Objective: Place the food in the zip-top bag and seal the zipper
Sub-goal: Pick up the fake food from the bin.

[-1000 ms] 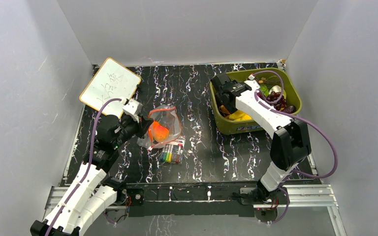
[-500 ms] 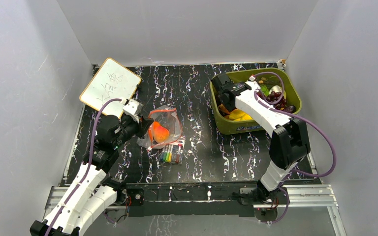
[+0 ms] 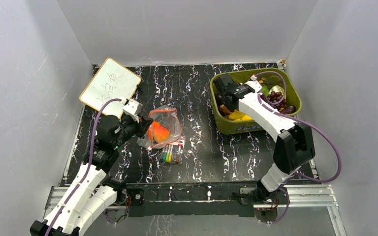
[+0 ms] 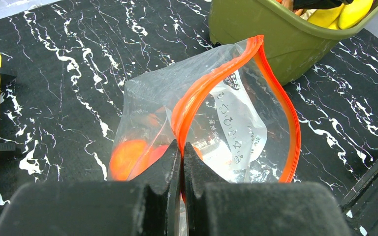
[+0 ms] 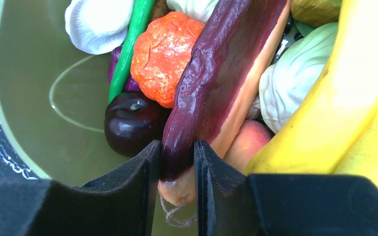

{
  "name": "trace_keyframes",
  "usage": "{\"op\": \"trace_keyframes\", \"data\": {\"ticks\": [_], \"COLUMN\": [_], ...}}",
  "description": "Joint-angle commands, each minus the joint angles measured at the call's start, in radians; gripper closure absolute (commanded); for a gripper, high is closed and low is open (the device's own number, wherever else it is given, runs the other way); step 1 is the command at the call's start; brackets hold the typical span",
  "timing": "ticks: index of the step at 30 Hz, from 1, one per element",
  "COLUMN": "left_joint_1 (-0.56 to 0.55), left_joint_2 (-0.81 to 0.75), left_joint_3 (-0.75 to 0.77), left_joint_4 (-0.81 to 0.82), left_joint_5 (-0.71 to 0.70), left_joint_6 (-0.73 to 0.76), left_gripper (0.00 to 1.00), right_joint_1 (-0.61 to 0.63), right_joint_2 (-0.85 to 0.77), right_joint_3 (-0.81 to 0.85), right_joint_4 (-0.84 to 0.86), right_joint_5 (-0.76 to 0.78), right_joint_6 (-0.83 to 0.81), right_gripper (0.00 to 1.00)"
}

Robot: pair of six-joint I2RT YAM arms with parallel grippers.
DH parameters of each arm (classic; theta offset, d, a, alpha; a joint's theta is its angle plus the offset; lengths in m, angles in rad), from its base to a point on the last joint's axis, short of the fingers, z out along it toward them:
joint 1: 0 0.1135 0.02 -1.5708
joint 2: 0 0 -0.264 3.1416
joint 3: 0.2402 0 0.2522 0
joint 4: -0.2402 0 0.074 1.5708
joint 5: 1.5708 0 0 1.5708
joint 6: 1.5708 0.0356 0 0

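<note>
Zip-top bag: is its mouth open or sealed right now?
Open. On the zip-top bag the two strips of the zipper bow wide apart in the left wrist view, and the left gripper pinches the nearer one.

bag point(image 4: 236, 123) mouth gapes wide; markers point(image 3: 171, 153) flank it.
</note>
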Motion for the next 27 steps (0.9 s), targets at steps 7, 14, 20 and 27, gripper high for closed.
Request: {"op": "trace_keyframes", "data": {"ticks": [7, 14, 20, 27], "left_joint_1": [-0.005, -0.005, -0.005, -0.006], "left_joint_2": [-0.015, -0.008, 0.003, 0.021], "left_joint_3": [-0.001, -0.001, -0.001, 0.002], "left_joint_4": [0.012, 0.015, 0.019, 0.024], "left_joint_5": [-0.001, 0.0, 0.005, 0.01], "left_joint_6": [0.012, 0.009, 0.003, -0.009], "left_gripper": [1.0, 1.0, 1.0, 1.0], "right_joint_1": [-0.007, -0.006, -0.008, -0.007], "right_joint_2": [-0.178, -0.289, -0.408, -0.494], "right_joint_3": [-0.07, -0.148, -0.228, -0.251], "right_joint_4": [0.191, 0.326, 0.457, 0.492], "right_joint_5": [0.07, 0.053, 0.005, -0.136], "right_joint_6": [-0.157, -0.326, -0.464, -0.627], "right_gripper": [0.93, 0.93, 0.95, 1.0]}}
